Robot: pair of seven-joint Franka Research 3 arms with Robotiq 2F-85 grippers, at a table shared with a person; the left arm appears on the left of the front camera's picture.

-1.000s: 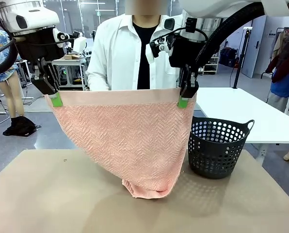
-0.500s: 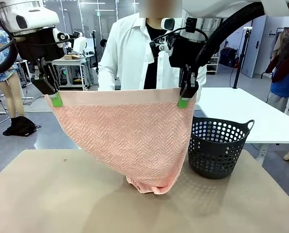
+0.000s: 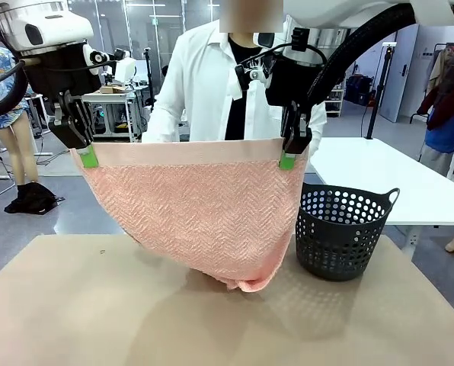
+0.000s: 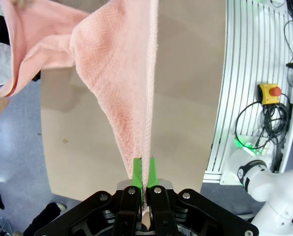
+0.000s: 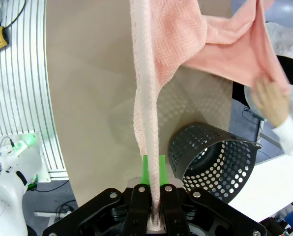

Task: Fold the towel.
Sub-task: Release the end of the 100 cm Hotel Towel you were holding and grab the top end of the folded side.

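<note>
1. Front view: the left gripper (image 3: 88, 156) and the right gripper (image 3: 288, 160) are each clamped on an upper corner of the towel (image 3: 204, 213), stretching its smooth plain band level between them, high above the table (image 3: 67, 305).
2. The salmon-pink cloth hangs from that band as a broad sheet that narrows to a bunched fold low over the tabletop, just left of the black perforated basket (image 3: 341, 236).
3. A person in a white shirt (image 3: 200, 84) stands at the far side, directly behind the raised towel.
4. Left wrist view: the green pads are pressed together on the towel's edge, and the cloth runs away from them over the table.
5. Right wrist view: the pads pinch the band likewise; beyond it, the person's hand (image 5: 270, 101) is at the towel's far, lifted end, above the basket.
</note>
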